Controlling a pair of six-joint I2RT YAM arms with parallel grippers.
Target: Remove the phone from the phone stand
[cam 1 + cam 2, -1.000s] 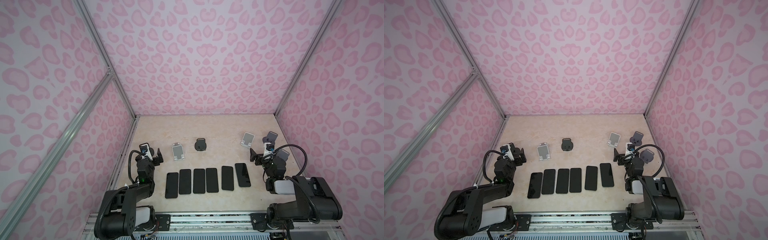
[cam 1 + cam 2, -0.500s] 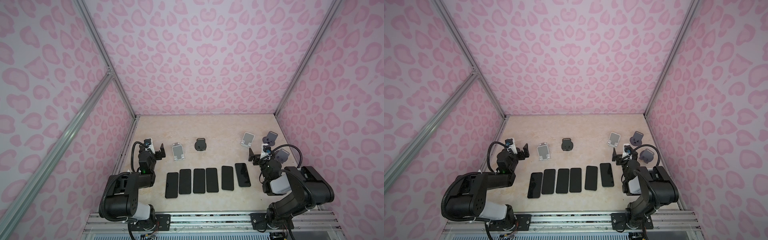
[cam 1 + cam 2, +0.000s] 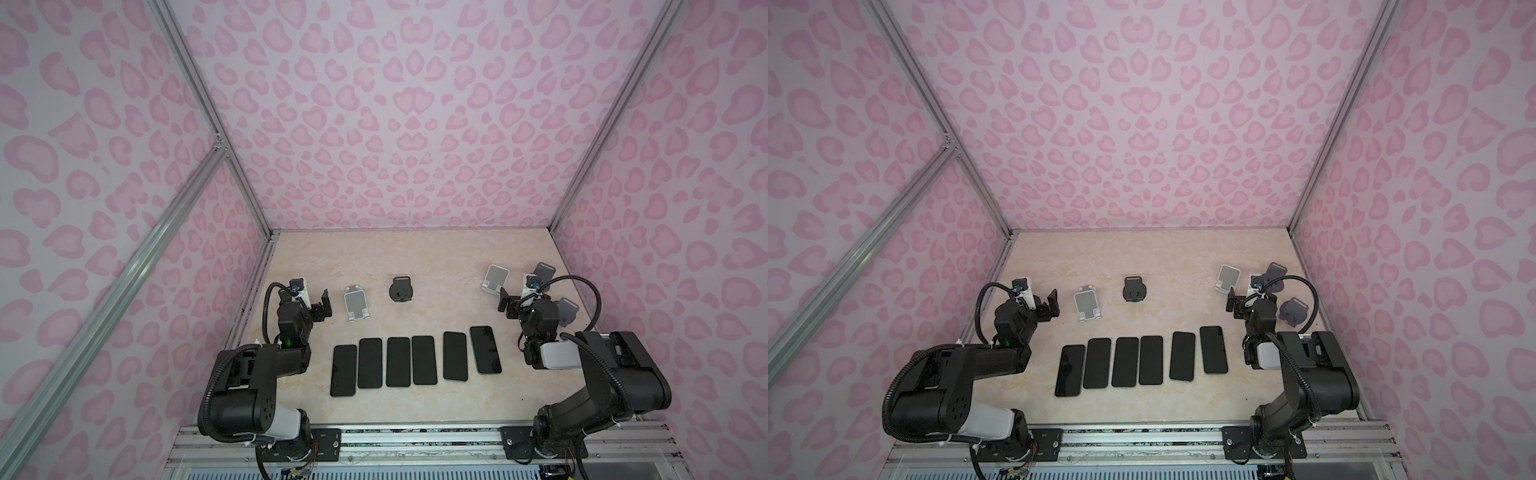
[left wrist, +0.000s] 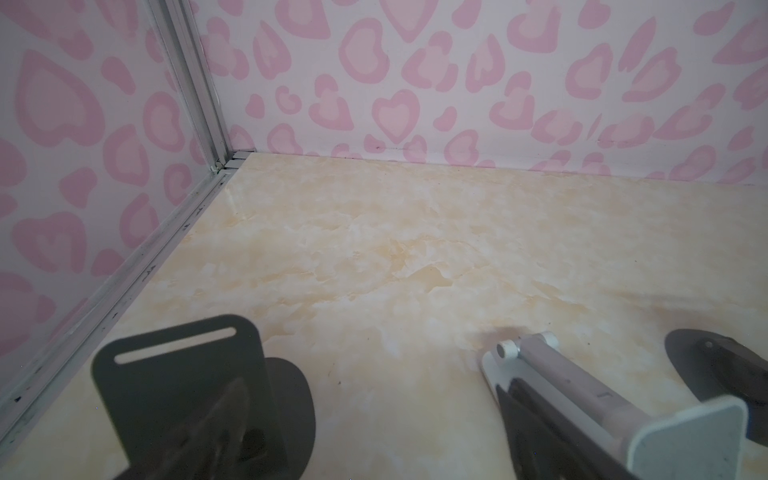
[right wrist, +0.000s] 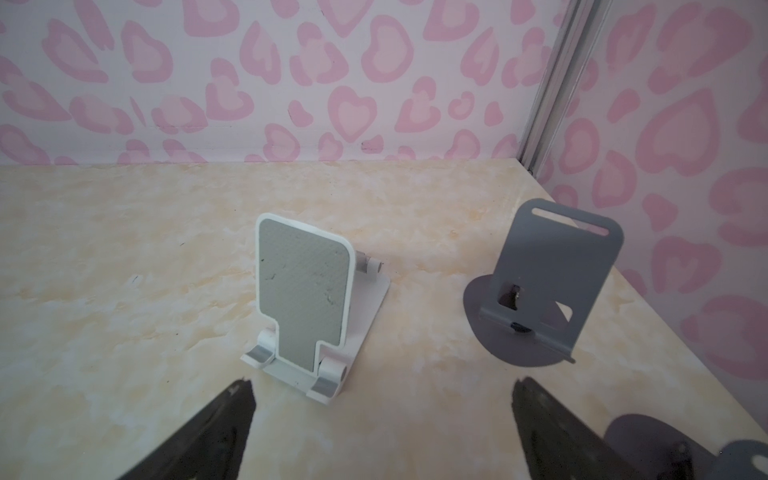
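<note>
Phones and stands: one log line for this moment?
phones: six flat on table; stands: empty; left claw: open, empty; right claw: open, empty

- Walls (image 3: pixel 395 124): pale lilac-white ground, pink heart-and-blotch print on all sides.
- Tabletop (image 3: pixel 415 257): cream with yellow-beige marble veining.
- Frame rails (image 4: pixel 189 83): silver-grey metal.
- Phones (image 3: pixel 398 361), row at lower centre of both top views: glossy black faces.
- White stand (image 5: pixel 305 299): white body, grey textured pad.
- Grey stand (image 5: pixel 557 274): plain mid-grey.
- Round stand (image 3: pixel 401 288), frame centre: black.
- Arms (image 3: pixel 249 374): black, white-grey segments near base.
</note>
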